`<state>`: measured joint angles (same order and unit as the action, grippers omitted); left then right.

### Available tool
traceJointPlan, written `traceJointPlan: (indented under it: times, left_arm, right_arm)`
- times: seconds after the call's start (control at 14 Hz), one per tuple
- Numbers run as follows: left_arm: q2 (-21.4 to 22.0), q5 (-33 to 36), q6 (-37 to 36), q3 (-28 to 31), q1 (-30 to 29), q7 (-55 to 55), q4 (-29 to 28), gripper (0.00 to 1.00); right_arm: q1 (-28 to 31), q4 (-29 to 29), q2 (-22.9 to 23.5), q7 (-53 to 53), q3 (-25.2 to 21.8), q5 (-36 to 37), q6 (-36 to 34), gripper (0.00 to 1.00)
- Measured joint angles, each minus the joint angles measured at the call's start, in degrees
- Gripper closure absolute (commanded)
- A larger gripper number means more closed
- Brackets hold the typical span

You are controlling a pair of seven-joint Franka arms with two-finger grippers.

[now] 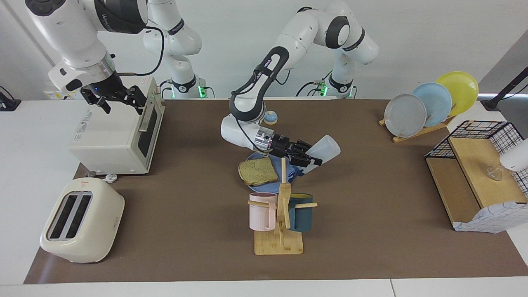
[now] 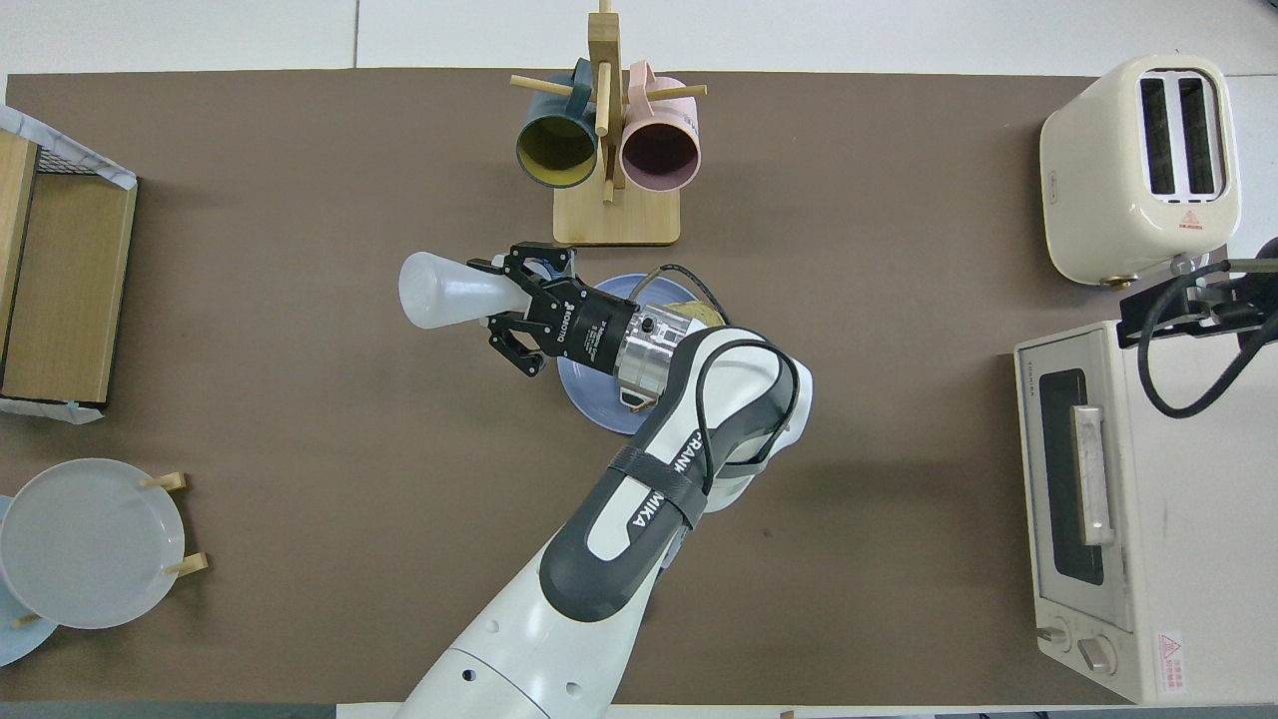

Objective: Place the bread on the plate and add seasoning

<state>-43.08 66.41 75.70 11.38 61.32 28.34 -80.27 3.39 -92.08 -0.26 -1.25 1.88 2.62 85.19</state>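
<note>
The bread [image 1: 258, 171] lies flat on the blue plate [image 1: 270, 189] in the middle of the table; in the overhead view only a sliver of the bread [image 2: 691, 312] and part of the plate [image 2: 589, 399] show under the arm. My left gripper [image 1: 307, 159] is shut on the seasoning bottle [image 1: 325, 149], which is held nearly level, its base out past the plate's edge toward the left arm's end and its narrow end in the fingers. The gripper [image 2: 509, 300] and bottle [image 2: 444, 290] also show from overhead. My right gripper [image 1: 122, 106] hangs open and empty over the toaster oven [image 1: 115, 132].
A mug tree [image 1: 279, 214] with a pink and a dark mug stands just farther from the robots than the plate. A blue-topped bell [image 1: 270, 118] sits nearer the robots. A toaster [image 1: 80, 220], a plate rack [image 1: 429, 105] and a wire shelf [image 1: 478, 173] stand at the table's ends.
</note>
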Motion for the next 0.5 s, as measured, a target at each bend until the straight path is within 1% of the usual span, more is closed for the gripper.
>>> traceJointPlan:
  times: [0.36,0.5]
  left_arm:
    - [0.02,-3.39,-3.10,-0.07,8.89,0.00,0.60,1.00]
    - [0.02,-3.78,-3.70,-0.05,10.73,0.00,0.63,1.00]
  right_arm:
    - [0.00,0.00,0.00,0.00,0.00,0.00,0.00,0.00]
    - [0.00,0.00,0.00,0.00,0.00,0.00,0.00,0.00]
